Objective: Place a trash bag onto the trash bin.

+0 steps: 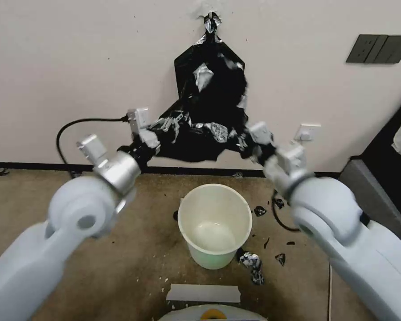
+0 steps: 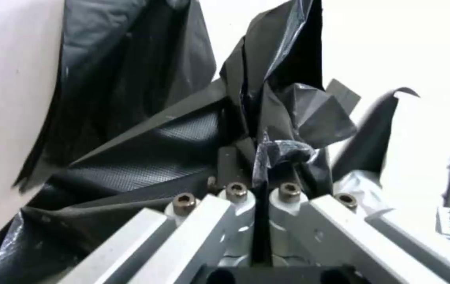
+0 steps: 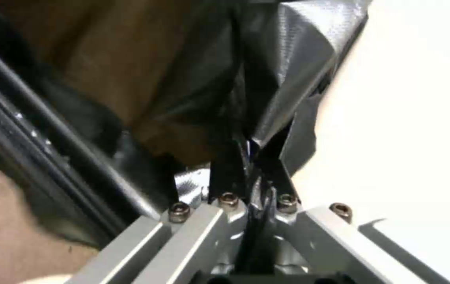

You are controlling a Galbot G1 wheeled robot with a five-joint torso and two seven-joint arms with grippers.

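Observation:
The trash bag, glossy black with silvery glints, is stretched between my two grippers in front of the wall, above the floor. My left gripper is shut on its left edge, and the left wrist view shows the crumpled plastic pinched between the closed fingers. My right gripper is shut on the right edge, with the film clamped at the fingertips. The trash bin, a cream-white bucket, stands upright and open on the floor below the bag and nearer to me.
Flat black bags hang from a point high on the wall behind the held bag. Black scraps and a cable lie right of the bin. A white strip lies in front of it. Dark furniture stands at the right.

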